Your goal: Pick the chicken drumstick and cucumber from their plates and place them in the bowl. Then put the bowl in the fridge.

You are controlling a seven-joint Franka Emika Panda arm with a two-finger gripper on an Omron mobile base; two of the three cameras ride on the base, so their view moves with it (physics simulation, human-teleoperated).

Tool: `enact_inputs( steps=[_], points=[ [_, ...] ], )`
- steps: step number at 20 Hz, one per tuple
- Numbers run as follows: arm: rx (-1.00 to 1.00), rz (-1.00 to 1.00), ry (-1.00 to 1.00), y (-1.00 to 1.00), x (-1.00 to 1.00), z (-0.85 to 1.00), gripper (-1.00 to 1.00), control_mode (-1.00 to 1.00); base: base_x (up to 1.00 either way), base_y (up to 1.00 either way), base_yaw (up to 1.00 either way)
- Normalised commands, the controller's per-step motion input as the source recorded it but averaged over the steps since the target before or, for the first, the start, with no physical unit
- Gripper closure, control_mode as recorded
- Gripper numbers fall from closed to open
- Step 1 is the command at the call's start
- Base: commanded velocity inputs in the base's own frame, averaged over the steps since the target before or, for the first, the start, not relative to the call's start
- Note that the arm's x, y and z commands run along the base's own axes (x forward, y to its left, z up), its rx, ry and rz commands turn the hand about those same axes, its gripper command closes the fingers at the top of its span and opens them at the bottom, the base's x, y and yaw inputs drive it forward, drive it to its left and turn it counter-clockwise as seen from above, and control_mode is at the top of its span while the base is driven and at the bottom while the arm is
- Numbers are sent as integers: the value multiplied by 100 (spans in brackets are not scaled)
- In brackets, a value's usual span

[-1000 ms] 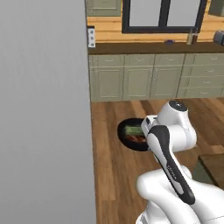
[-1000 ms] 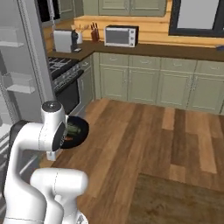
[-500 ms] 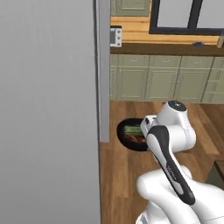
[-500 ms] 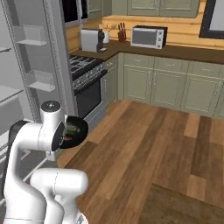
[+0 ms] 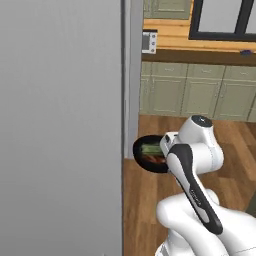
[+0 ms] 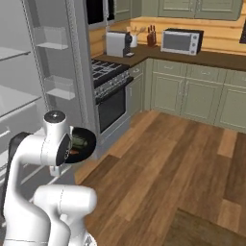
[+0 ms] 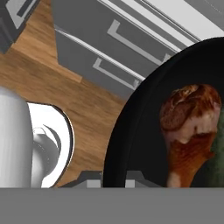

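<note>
Black and shallow, the round bowl [image 7: 131, 144] sits clamped by its rim between my closed jaws, the reddish-brown chicken drumstick [image 7: 188, 127] and pale green cucumber [image 5: 149, 149] inside it. The tall grey fridge [image 6: 36, 91] stands open just beyond the jaws. I judge shelving is next: I keep the bowl level and clear the shelf edge.

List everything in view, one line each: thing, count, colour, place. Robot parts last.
bowl: one, black, held off the floor beside the fridge
chicken drumstick: one, reddish-brown, in the bowl
cucumber: one, pale green, in the bowl
fridge: one, grey, open, shelves showing, left of the stove
stove: one, dark, beside the fridge
microwave: one, silver, on the counter
cabinets: several, green, under the counter
tool: one, dark, shut on the bowl's rim
</note>
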Motion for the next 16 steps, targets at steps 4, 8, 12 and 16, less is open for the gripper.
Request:
enact_inputs(
  steps=[4, 8, 12, 16],
  points=[
    [0, 0, 0, 0, 0, 0, 100, 100, 21, -6, 22],
    [0, 0, 0, 0, 0, 0, 100, 100, 89, -1, 13],
    [0, 0, 0, 0, 0, 0, 100, 100, 59, 0, 14],
    [0, 0, 0, 0, 0, 0, 100, 100, -2, 5, 20]
  ],
)
